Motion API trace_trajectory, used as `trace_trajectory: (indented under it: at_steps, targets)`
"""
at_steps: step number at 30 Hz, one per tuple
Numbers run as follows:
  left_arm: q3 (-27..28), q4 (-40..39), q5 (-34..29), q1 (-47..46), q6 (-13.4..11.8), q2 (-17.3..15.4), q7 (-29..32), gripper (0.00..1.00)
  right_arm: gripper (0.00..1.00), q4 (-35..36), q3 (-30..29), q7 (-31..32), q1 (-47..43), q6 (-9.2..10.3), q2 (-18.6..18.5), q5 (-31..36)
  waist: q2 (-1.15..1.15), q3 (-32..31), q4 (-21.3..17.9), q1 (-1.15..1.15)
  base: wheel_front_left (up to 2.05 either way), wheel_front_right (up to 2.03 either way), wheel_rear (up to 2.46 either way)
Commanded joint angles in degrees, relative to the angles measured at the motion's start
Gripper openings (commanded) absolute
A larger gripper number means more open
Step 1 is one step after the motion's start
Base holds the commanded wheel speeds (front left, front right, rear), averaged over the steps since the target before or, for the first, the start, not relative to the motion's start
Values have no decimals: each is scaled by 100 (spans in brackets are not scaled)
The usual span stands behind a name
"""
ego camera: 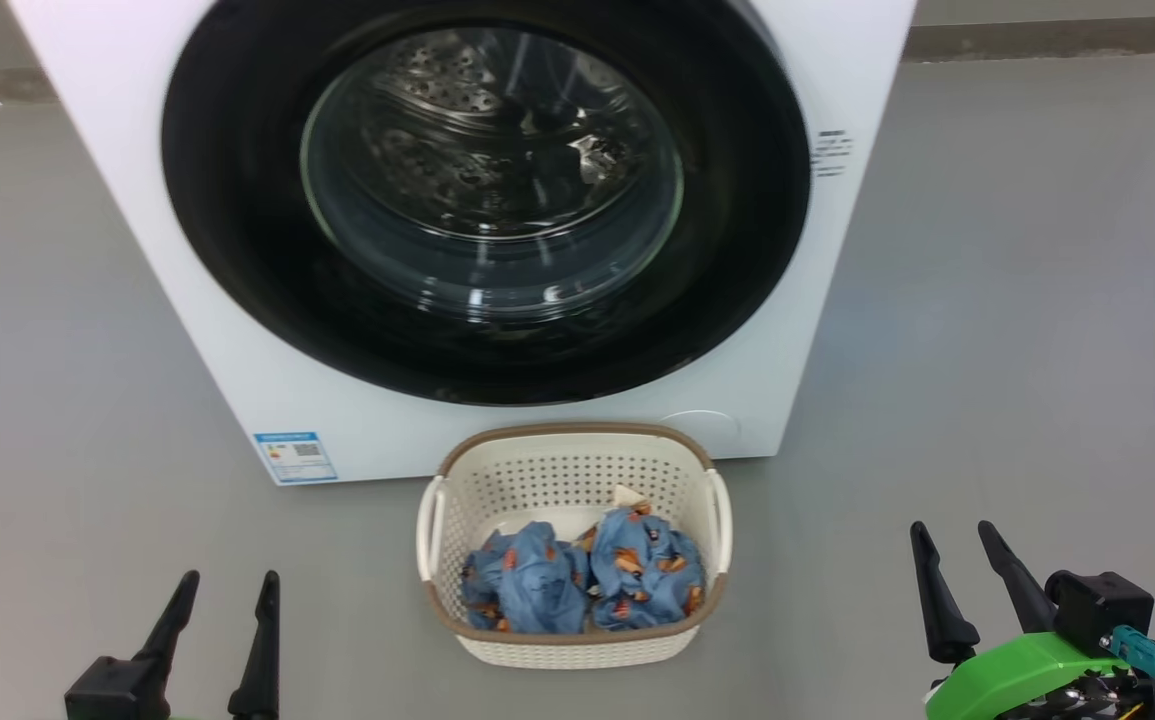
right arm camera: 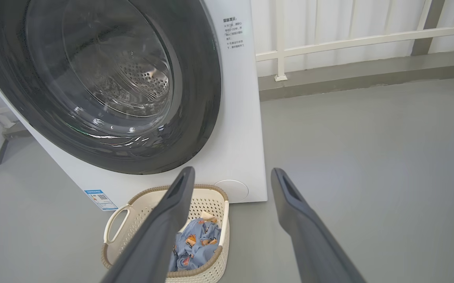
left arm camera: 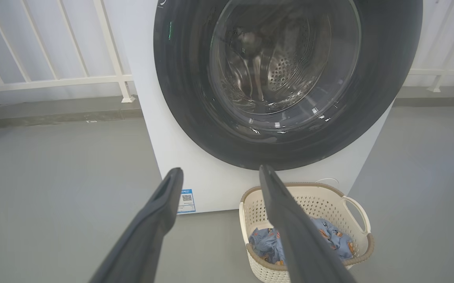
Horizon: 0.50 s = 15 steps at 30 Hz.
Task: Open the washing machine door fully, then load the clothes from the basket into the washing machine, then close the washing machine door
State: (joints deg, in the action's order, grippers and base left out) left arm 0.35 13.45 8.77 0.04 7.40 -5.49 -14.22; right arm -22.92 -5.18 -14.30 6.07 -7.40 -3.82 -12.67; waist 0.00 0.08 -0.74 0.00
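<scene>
The white washing machine [ego camera: 237,390] stands ahead with its round black-rimmed door [ego camera: 237,250] shut; the steel drum shows through the glass window [ego camera: 492,170]. On the floor right in front of it sits the cream basket [ego camera: 577,645], holding blue clothes [ego camera: 582,580] printed with orange figures and a bit of cream cloth. My left gripper [ego camera: 227,580] is open, low at the left of the basket and well apart from it. My right gripper [ego camera: 957,530] is open too, off to the basket's right. Both hold nothing.
Grey floor [ego camera: 1017,300] spreads on both sides of the machine. A white railing [left arm camera: 54,82] and a low grey kerb run behind it. A blue label [ego camera: 295,457] marks the machine's lower left corner.
</scene>
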Motion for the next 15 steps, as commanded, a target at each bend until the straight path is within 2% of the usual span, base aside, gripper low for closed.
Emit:
trace_trajectory:
  at_steps: [1, 10, 15]
  targets:
    - [192, -116, -48, -191, 8, -77, -78, 100, 100, 140, 109, -70, 112, -9, -26, 84, 0, 2, -1, 0, 123, 123, -246]
    - [193, -131, -55, -200, 8, -71, -78, 100, 100, 151, 97, -70, 119, -9, -14, 97, 0, 12, -13, 0, 123, 123, -246]
    - [123, -323, 277, -222, 8, -35, -78, 100, 100, 161, 83, -70, 123, -9, -13, 105, 0, 21, -18, 0, 120, 118, -238]
